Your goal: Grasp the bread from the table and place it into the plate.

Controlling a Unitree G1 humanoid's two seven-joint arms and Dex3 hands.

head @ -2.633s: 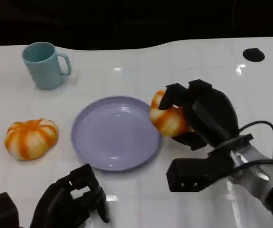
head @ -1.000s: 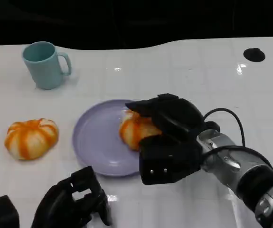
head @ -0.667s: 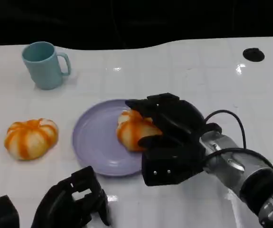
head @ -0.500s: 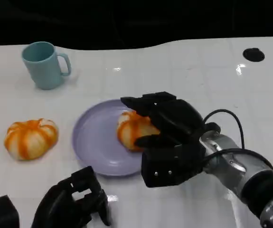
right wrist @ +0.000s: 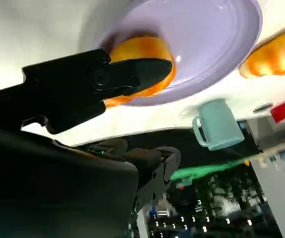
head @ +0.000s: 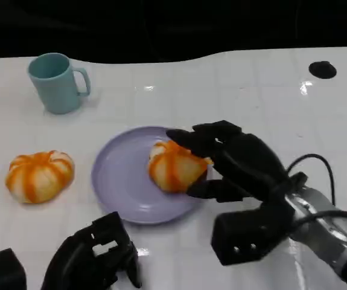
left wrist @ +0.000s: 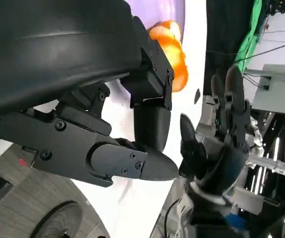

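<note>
Orange-and-white bread (head: 174, 165) lies on the lilac plate (head: 117, 181) in the head view, on the side of the plate nearest the right hand (head: 236, 163). That hand sits just beside the bun, its black fingers (head: 192, 138) spread: some arch over the top of the bread, another reaches along the bun's near side. Whether they touch the crust cannot be told, but the hand is splayed wide and nothing is clasped in it. Beyond the plate from this hand, well apart, a second orange bun (head: 39, 174) rests on the white table (head: 233, 90), and a teal mug (head: 57, 83) stands farther off still. A small dark round spot (head: 322, 69) marks the table well behind the right hand. The left hand (head: 95, 257) rests low at the near edge, just short of the plate's rim, fingers curled in on nothing.

Seen from the left wrist, the left hand (left wrist: 132, 148) has its fingers (left wrist: 132, 166) bent inward with nothing between them. Past them lies the bread (left wrist: 169, 57) on a sliver of the plate (left wrist: 162, 11), and the right hand (left wrist: 214, 144) stands beyond with fingers apart.

From the right wrist, one finger (right wrist: 127, 74) of the right hand lies across the bread (right wrist: 142, 69), which sits on the plate (right wrist: 221, 34). Farther out from the fingertips are the second bun (right wrist: 276, 52) and the mug (right wrist: 216, 124).
</note>
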